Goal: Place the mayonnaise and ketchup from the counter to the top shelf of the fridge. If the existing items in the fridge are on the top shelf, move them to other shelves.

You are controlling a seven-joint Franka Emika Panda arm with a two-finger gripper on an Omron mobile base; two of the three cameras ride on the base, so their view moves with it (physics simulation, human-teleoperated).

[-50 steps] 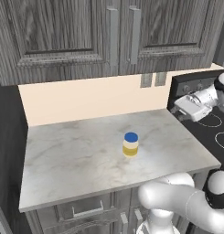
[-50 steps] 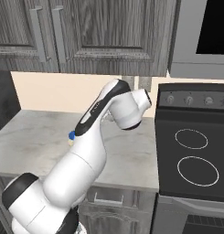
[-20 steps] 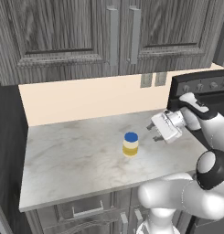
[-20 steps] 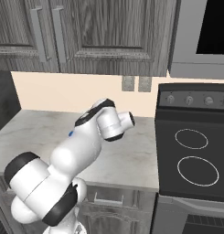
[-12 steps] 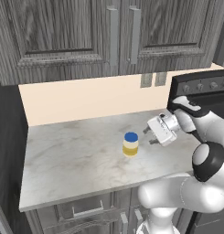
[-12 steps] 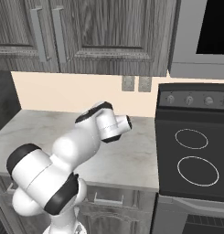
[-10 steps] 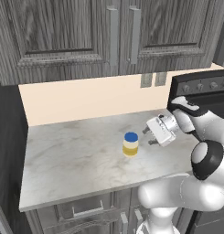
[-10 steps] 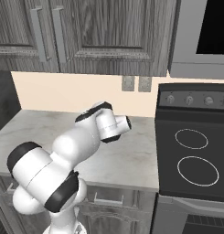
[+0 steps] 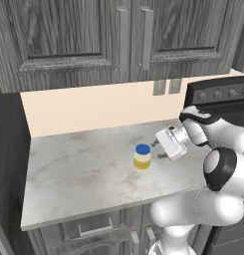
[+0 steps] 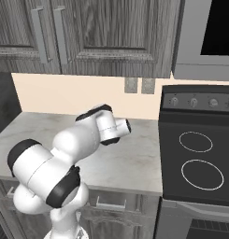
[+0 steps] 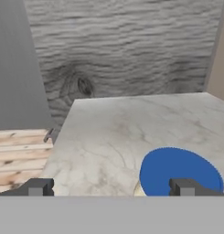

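The mayonnaise (image 9: 142,157), a squat cream jar with a blue lid, stands upright near the middle of the counter (image 9: 78,169). My gripper (image 9: 157,150) hovers just right of it at lid height, pointing left, with its jaws wide open and empty. In the hand view the blue lid (image 11: 181,172) lies low and to the right, just behind the right fingertip (image 11: 184,186), so the jar is off centre between the open gripper (image 11: 112,187) tips. In the right base view my own arm hides the jar. The ketchup and the fridge are out of view.
A black stove (image 10: 195,158) adjoins the counter's right end, with a microwave (image 10: 209,32) above it. Grey wood-grain upper cabinets (image 9: 118,45) hang over the counter, and wall outlets (image 9: 166,87) sit on the beige backsplash. A tall wood-grain panel borders the counter's left end.
The hand has swung left from over the stove and come down close beside the jar. The jaws have stayed open and the jar has not moved.
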